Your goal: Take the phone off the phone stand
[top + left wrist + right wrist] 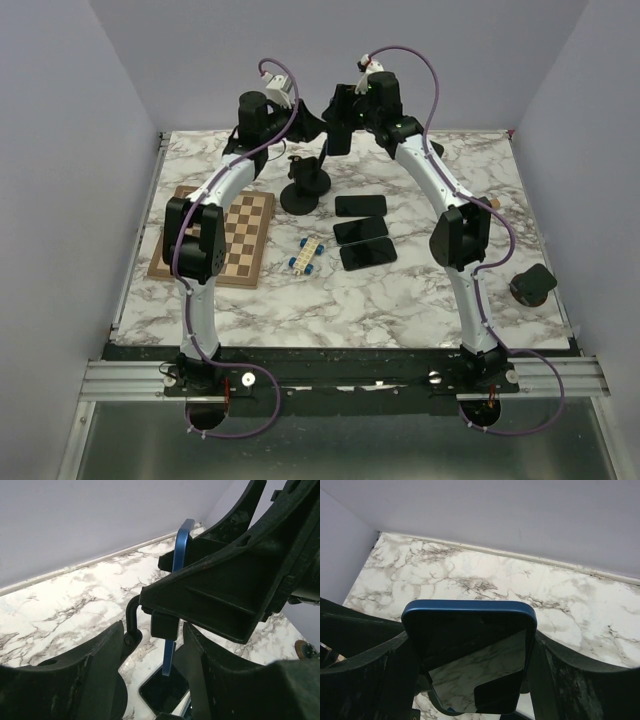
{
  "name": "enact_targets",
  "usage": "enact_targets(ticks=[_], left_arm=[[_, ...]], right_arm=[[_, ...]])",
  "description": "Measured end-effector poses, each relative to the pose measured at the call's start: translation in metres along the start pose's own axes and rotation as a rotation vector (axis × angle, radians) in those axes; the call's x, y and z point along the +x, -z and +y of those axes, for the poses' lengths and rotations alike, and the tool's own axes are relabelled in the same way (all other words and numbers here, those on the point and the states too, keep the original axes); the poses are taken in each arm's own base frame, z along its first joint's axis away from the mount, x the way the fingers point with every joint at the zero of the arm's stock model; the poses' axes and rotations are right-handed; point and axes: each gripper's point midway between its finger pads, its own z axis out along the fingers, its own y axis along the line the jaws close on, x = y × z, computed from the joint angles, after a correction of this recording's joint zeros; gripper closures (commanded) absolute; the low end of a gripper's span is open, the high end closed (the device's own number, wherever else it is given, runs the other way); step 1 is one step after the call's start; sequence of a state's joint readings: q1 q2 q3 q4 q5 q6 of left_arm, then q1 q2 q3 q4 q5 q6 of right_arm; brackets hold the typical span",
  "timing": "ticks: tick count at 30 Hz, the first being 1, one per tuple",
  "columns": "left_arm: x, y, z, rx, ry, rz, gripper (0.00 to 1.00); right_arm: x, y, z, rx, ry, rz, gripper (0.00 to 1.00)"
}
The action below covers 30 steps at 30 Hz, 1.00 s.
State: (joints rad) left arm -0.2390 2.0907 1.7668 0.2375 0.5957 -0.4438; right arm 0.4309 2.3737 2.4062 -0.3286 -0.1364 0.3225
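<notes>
The marble table (pixel 400 290) carries a chessboard (pixel 225 240) at its left edge. Both arms reach toward the middle of the far edge. There the right gripper (pixel 472 675) is clamped on the side edges of the blue phone (pixel 470 630), holding it upright over the phone stand (pixel 303 190). Whether the phone touches the cradle cannot be told. The left gripper (pixel 155 650) has its jaws apart, close by the stand. Three other phones (pixel 362 232) lie flat right of centre, with a toy cart (pixel 307 256) just beside them.

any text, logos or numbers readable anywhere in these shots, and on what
None readable in any view.
blue phone: screen dark, only reflections, no logo showing.
three phones lying flat: screens black.
chessboard: no edge letters or numbers visible at this size.
</notes>
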Motion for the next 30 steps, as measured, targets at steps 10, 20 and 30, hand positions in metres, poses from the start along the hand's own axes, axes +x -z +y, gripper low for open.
enact_targets(ticks=[10,20,30], left_arm=[[0.013,-0.019,-0.002,0.022,0.038,0.018,0.49],[0.009,-0.027,-0.012,0.049,0.054,0.015,0.74],[0.014,-0.038,-0.010,0.066,0.097,0.025,1.00]], right_arm=[[-0.004,0.002,-0.002,0.011,0.000,-0.002,0.99],[-0.009,0.003,-0.008,0.027,0.007,-0.019,0.99],[-0.012,0.001,-0.026,0.110,0.078,-0.065,0.99]])
